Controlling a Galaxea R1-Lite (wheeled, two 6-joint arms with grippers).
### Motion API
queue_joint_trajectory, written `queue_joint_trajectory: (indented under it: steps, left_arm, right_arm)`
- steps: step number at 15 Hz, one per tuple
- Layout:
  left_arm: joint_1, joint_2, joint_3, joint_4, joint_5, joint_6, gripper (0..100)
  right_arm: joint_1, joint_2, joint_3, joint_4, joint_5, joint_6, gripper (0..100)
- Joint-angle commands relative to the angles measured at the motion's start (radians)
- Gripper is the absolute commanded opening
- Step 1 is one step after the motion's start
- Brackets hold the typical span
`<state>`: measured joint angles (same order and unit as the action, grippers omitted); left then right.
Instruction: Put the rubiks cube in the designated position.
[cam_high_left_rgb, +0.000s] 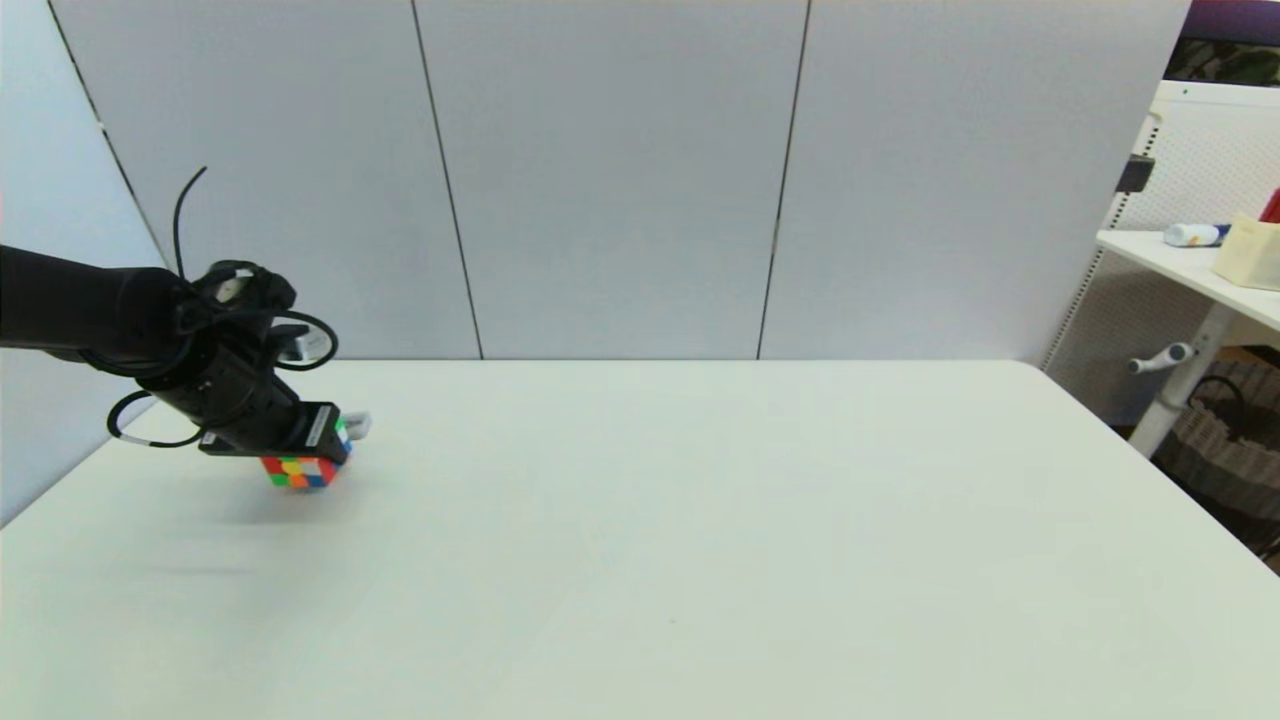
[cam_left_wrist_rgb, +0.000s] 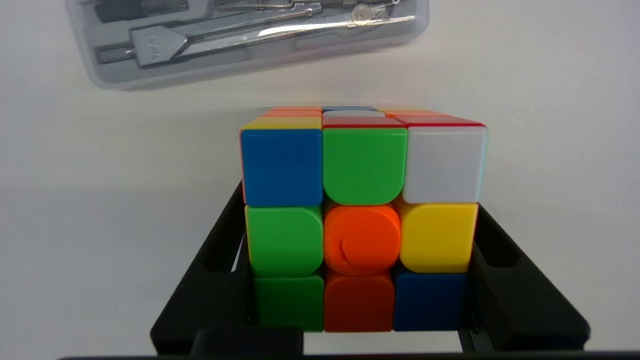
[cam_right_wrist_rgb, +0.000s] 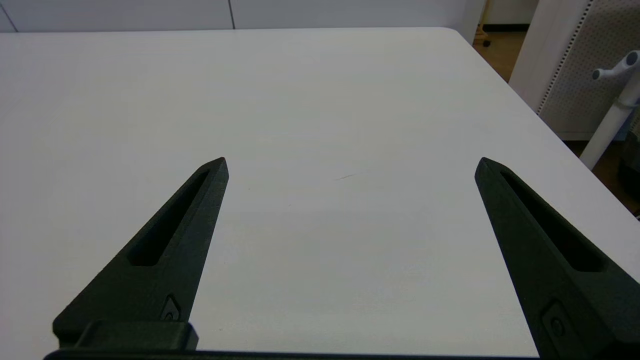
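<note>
A clear plastic case (cam_left_wrist_rgb: 250, 40) is seen lying on the white table (cam_high_left_rgb: 700, 540) just beyond the rubiks cube (cam_left_wrist_rgb: 362, 215) in the left wrist view; metal drawing instruments (cam_left_wrist_rgb: 240, 35), among them what appears to be a compass, are held inside it under the closed lid. In the head view only a small pale corner of the case (cam_high_left_rgb: 358, 424) is visible behind the arm.

The cube is gripped by the left gripper (cam_high_left_rgb: 315, 450) near the table's far left side. The two black fingers (cam_left_wrist_rgb: 210, 285) are pressed against opposite sides of the cube, closed to its width, with the lower rows of squares sitting between them. The face turned to the wrist camera is shown with blue, green and white across one row, green, orange and yellow across the middle, and green, orange and blue nearest the gripper base. In the head view the cube (cam_high_left_rgb: 300, 470) is seen below the gripper, low over the table; whether it touches the surface cannot be told.

The right gripper (cam_right_wrist_rgb: 350, 165) is pictured over bare table, its fingers (cam_right_wrist_rgb: 165, 250) spread wide apart with nothing held between them.

No legible writing can be made out on the case, cube or grippers.
</note>
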<state>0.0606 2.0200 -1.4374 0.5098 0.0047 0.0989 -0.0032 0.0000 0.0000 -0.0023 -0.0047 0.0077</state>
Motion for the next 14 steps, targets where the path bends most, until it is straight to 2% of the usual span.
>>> queue_joint_trajectory:
  steps: [1, 2, 3, 6, 11, 14]
  left_arm:
    - [0.001, 0.036, 0.002, 0.003, 0.000, 0.001, 0]
    - [0.001, 0.036, 0.003, 0.003, -0.002, 0.002, 0]
    - [0.001, 0.034, 0.000, 0.003, -0.002, 0.004, 100]
    - [-0.002, -0.003, -0.008, 0.001, -0.005, 0.004, 100]
    - [-0.010, -0.231, -0.149, 0.121, -0.012, 0.002, 100]
    - [-0.010, -0.415, -0.207, 0.119, -0.006, 0.008, 100]
  right_arm:
    - [0.000, 0.000, 0.000, -0.001, 0.000, 0.000, 100]
    - [0.000, 0.000, 0.000, -0.001, 0.000, 0.000, 100]
    - [0.000, 0.000, 0.000, -0.001, 0.000, 0.000, 100]
    - [0.000, 0.000, 0.000, -0.001, 0.000, 0.000, 100]
    - [0.000, 0.000, 0.000, -0.001, 0.000, 0.000, 100]
    - [0.000, 0.002, 0.000, -0.001, 0.000, 0.000, 100]
